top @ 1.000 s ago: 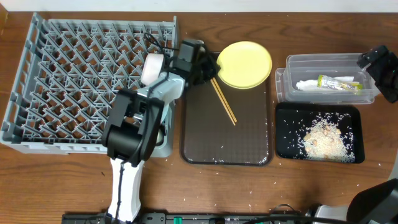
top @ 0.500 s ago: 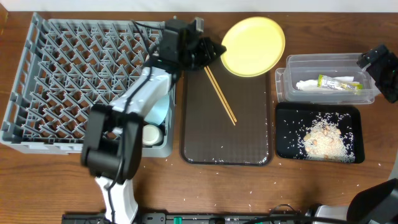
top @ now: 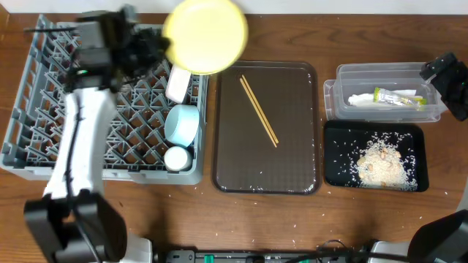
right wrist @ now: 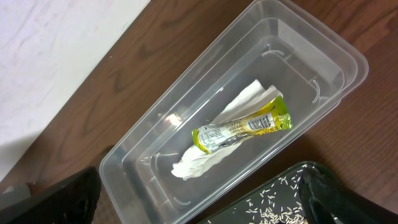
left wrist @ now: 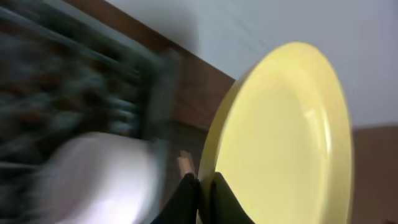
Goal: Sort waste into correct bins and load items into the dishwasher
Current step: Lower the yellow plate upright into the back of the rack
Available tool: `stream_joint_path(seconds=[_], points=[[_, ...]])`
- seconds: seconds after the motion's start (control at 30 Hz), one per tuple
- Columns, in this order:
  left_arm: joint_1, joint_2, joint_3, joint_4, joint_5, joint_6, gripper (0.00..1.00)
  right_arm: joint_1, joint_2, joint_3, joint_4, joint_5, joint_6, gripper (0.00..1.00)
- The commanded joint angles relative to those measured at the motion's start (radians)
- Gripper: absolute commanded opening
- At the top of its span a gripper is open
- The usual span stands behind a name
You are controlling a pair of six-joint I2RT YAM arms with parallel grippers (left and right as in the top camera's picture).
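My left gripper (top: 167,46) (left wrist: 204,186) is shut on the rim of the round yellow plate (top: 206,35) (left wrist: 292,137), which hangs tilted above the back right corner of the grey dishwasher rack (top: 44,109). Along the rack's right side are a white bowl (top: 178,82) on edge, a light blue bowl (top: 181,123) and a small white cup (top: 176,158). The chopsticks (top: 259,111) lie on the brown tray (top: 292,168). My right gripper (top: 446,77) (right wrist: 199,186) stands open above the clear tub (top: 333,102) (right wrist: 155,162), which holds the wrapper (top: 398,97) (right wrist: 249,127) and napkin (top: 362,100) (right wrist: 205,158).
The black tray (top: 333,157) (right wrist: 280,199) with a heap of rice scraps (top: 380,162) sits in front of the clear tub. Loose grains dot the brown tray's front edge and the wooden table (top: 219,219). The left wrist view is blurred by motion.
The left arm has swung left and lifted, carrying the yellow plate from over the brown tray's back edge to above the rack's back right corner. The right arm has not moved.
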State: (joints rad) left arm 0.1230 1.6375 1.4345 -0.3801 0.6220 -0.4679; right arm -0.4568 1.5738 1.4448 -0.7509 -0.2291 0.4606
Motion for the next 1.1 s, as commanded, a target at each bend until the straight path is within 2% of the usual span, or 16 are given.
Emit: stream_joint_path(seconds=[0.0, 0.13, 0.27, 0.47, 0.6, 0.83, 1.07], points=[[0.082, -0.062, 0.002, -0.042, -0.116, 0.151, 0.07, -0.001, 0.001, 0.007, -0.001, 0.000, 0.006, 0.99], [0.157, -0.066, -0.001, -0.114, -0.269, 0.222, 0.07, -0.001, 0.001, 0.007, -0.001, 0.000, 0.006, 0.99], [0.166, -0.065, -0.023, -0.135, -0.446, 0.276, 0.08, -0.001, 0.001, 0.007, -0.001, 0.000, 0.006, 0.99], [0.166, -0.064, -0.038, -0.134, -0.673, 0.296, 0.08, -0.001, 0.001, 0.007, -0.001, 0.000, 0.006, 0.99], [0.166, -0.063, -0.038, -0.131, -0.745, 0.309, 0.07, -0.001, 0.001, 0.007, -0.001, 0.000, 0.006, 0.99], [0.156, -0.051, -0.040, -0.118, -0.751, 0.341, 0.07, -0.001, 0.001, 0.007, -0.001, 0.000, 0.006, 0.99], [0.088, -0.003, -0.040, -0.069, -0.932, 0.368, 0.07, -0.001, 0.001, 0.007, -0.001, 0.000, 0.006, 0.99]])
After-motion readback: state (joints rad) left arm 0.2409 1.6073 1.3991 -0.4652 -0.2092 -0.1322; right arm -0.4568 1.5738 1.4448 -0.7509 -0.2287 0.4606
